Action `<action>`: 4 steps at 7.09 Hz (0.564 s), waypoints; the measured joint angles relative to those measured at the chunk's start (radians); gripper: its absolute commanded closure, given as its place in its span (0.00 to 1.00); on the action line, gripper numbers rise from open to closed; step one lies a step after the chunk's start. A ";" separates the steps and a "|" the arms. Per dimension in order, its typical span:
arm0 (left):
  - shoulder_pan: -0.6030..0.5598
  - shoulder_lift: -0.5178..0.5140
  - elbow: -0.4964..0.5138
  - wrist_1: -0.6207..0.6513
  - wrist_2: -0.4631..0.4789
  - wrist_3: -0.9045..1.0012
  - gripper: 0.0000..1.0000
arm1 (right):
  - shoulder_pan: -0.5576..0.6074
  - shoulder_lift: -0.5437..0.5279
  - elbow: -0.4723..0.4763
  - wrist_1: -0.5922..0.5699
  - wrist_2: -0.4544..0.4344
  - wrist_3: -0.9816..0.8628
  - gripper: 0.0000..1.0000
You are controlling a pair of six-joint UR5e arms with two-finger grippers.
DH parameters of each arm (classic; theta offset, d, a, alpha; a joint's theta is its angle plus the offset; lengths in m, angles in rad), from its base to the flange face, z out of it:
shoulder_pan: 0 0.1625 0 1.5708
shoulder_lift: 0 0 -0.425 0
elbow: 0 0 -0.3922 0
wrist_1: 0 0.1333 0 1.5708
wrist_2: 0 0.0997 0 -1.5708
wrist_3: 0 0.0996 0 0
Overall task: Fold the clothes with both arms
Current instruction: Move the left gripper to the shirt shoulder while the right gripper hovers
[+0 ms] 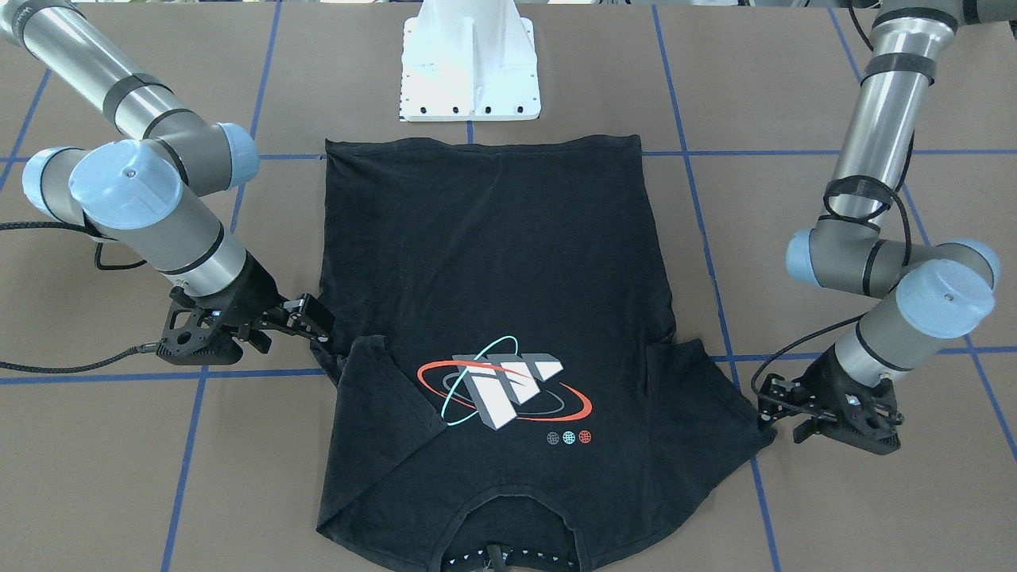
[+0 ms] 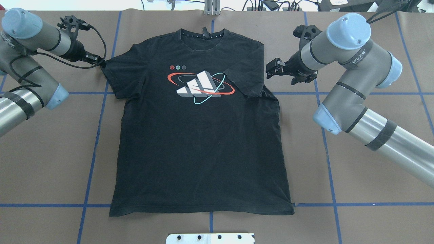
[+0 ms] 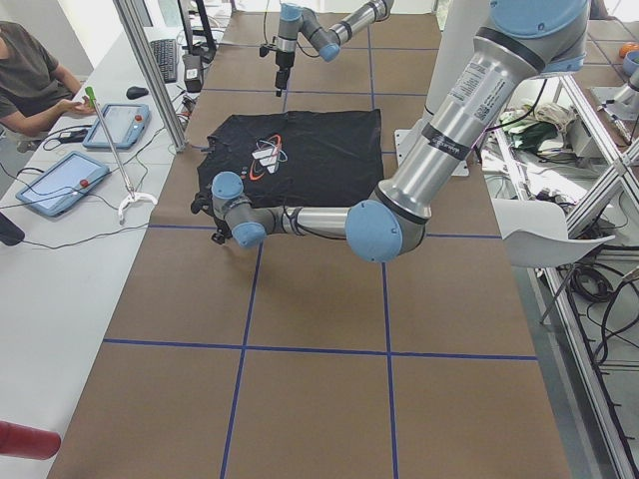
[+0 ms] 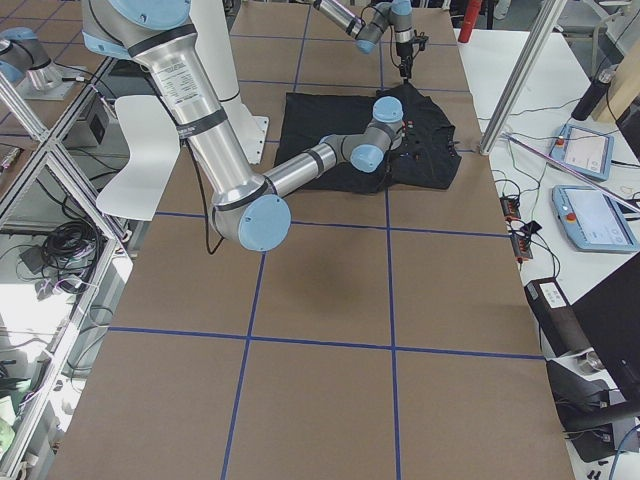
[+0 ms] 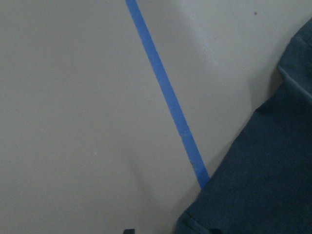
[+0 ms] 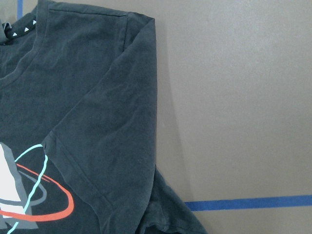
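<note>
two claws flank the black t-shirt (image 2: 200, 142), which lies flat and logo-up on the surface (image 2: 373, 210), long axis fore-aft, collar (image 2: 220, 35) farthest out. the left claw (image 2: 99, 61) touches the left sleeve (image 2: 115, 71) tip; its grip cannot be told. the right claw (image 2: 274, 67), released, hangs just beside the folded-in right sleeve (image 2: 249, 78).
</note>
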 measured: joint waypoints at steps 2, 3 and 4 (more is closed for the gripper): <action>0.002 0.000 0.001 0.000 0.000 -0.001 0.45 | 0.000 0.000 -0.002 0.000 0.000 0.000 0.00; 0.004 0.000 0.001 0.000 0.000 -0.001 0.45 | 0.000 0.000 -0.003 0.000 0.000 0.000 0.00; 0.006 0.000 0.001 0.000 0.000 -0.002 0.45 | -0.001 0.000 -0.003 0.001 0.000 0.000 0.00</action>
